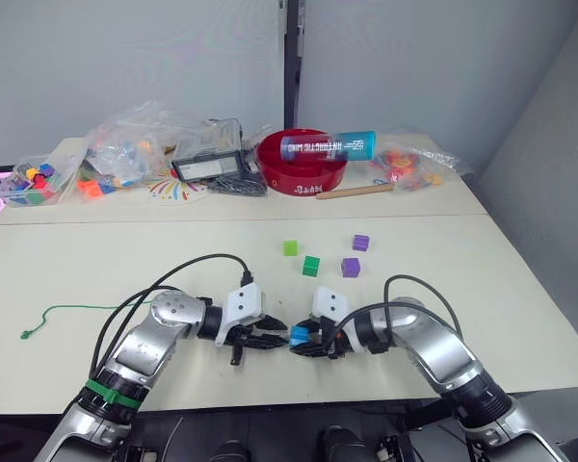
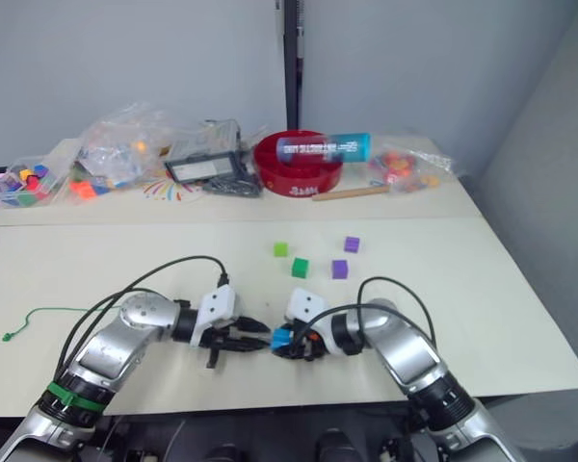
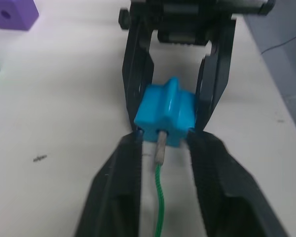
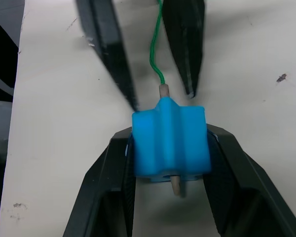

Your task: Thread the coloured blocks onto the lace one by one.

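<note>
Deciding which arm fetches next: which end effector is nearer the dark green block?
Right. The right end effector, shut on the blue block, sits just below the dark green block; the left end effector lies farther left.

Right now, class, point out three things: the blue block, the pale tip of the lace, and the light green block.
blue block (image 4: pixel 170 143), right wrist view, its top face.
pale tip of the lace (image 3: pixel 160 147), left wrist view, mid-shaft.
light green block (image 1: pixel 290 248), left eye view, its top face.

Lace (image 4: pixel 157 54) tip pokes through the blue block (image 4: pixel 170 143); four blocks (image 1: pixel 311 266) loose.
</note>
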{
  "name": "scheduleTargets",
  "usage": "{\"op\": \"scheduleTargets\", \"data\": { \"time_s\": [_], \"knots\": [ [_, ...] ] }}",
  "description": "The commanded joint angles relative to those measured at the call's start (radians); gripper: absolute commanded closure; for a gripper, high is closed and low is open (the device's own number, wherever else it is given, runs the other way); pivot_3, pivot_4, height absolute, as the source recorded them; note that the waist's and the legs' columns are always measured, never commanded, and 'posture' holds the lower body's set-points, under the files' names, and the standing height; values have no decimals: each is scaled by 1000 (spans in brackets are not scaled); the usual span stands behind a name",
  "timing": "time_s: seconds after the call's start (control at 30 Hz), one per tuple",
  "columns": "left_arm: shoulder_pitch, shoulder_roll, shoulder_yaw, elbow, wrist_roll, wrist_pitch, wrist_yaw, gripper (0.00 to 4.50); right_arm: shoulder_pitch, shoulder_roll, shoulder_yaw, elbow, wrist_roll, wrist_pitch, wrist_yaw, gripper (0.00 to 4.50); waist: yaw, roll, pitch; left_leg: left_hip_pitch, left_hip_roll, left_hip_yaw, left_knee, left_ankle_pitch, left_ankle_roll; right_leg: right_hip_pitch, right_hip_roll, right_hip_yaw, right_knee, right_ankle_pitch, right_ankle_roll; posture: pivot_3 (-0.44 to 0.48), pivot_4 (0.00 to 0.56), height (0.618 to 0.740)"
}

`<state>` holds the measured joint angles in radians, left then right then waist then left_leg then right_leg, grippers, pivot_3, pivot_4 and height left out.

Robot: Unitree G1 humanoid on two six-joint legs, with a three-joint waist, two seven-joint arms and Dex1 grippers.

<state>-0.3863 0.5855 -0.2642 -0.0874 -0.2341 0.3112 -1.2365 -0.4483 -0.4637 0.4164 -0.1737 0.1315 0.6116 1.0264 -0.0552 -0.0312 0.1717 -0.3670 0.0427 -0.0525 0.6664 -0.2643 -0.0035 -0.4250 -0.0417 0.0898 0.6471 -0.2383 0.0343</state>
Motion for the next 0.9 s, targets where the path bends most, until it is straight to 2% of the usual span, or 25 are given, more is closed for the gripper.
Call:
{"op": "scheduleTargets", "data": {
  "time_s": [0.03,0.33,0.57,0.73,0.77,0.9],
  "knots": [
    [7,43,34,-60,-46,20,-30,1571,12,8,15,-10,3,-8,-13,3136,-5,0,0,0,0,0,0,0,0,0,0,0,0,0,0,0,150,731],
    [82,139,71,-31,-35,-30,-26,1571,19,-9,17,-18,13,-9,-6,3136,-8,0,0,0,0,-1,0,0,0,0,0,0,0,0,0,0,150,731],
    [74,133,61,92,24,-135,8,1571,11,-41,14,-8,11,-23,13,3136,2,0,0,-1,0,0,0,0,0,0,-1,-1,-1,0,0,0,150,731],
    [69,105,53,118,15,-148,11,1571,8,-49,13,-9,12,-27,16,3136,12,0,0,-1,0,0,0,0,0,0,-1,-1,-1,0,0,0,150,731],
    [68,99,52,119,12,-148,9,2111,8,-49,13,-10,12,-27,16,3136,13,0,0,-1,0,0,0,0,0,0,-1,-1,-1,0,0,0,150,731],
    [54,75,45,127,10,-149,8,3312,9,-52,17,-17,11,-25,15,3136,12,0,0,-1,-1,0,0,0,0,0,-1,-1,-1,0,0,0,150,731]
  ]
}}
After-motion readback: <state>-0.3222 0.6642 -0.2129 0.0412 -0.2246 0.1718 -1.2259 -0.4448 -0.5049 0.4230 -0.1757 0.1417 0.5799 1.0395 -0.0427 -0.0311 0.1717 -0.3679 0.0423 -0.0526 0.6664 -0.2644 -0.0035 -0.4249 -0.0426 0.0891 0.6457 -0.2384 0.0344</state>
